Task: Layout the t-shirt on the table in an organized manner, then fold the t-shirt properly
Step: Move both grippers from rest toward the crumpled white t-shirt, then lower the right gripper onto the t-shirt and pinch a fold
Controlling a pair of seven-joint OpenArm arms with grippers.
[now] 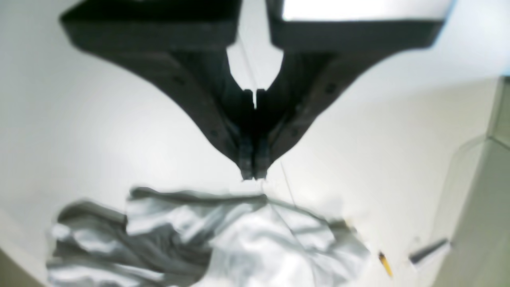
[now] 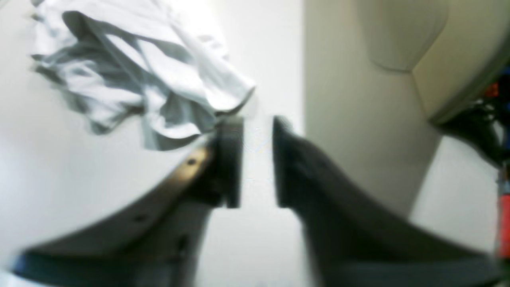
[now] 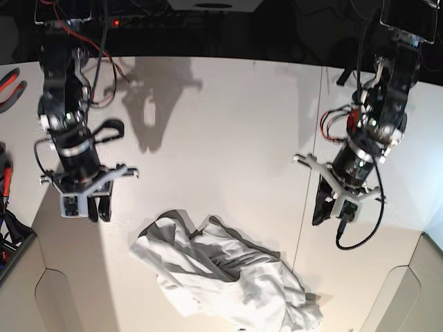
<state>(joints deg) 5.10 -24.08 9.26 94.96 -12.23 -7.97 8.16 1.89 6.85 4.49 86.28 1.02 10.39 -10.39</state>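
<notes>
T-shirt (image 3: 225, 277) lies crumpled between and below both pincers, untouched.

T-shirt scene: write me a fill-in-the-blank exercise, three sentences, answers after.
1. The t-shirt lies on the table in a ____ heap, not spread flat.
2. The left hand has its fingers ____ together, gripping no cloth.
3. The right hand is ____, a gap showing between its fingers, beside the shirt's edge.

Missing words: crumpled; shut; open
</notes>
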